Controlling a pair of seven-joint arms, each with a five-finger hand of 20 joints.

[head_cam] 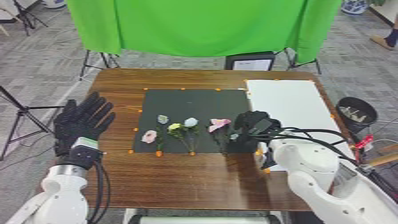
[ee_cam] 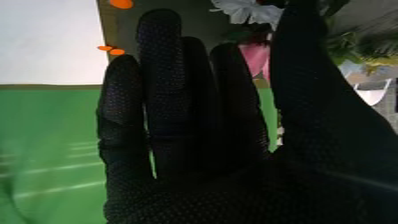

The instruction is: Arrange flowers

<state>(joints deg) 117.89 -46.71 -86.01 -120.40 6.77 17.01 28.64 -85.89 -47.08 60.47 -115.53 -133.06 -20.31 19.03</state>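
Lying just left of the right hand (head_cam: 254, 123), whose fingers are straight, the rightmost pink flower (head_cam: 218, 123) runs near to far.

The tabletop (head_cam: 178, 185) is brown with darker wood grain, the mat (head_cam: 195, 100) dark grey, the sheet (head_cam: 284, 100) white, the cloth (head_cam: 195, 30) bright green. One flower (head_cam: 149, 136) is pale pink, another flower (head_cam: 219, 124) deeper pink, a third flower (head_cam: 191, 122) bluish white. The carpet (head_cam: 169, 62) is mottled grey.

Behind the brown bench (head_cam: 178, 192) there hangs a green cloth (head_cam: 200, 30), above a grey carpet floor (head_cam: 155, 62).
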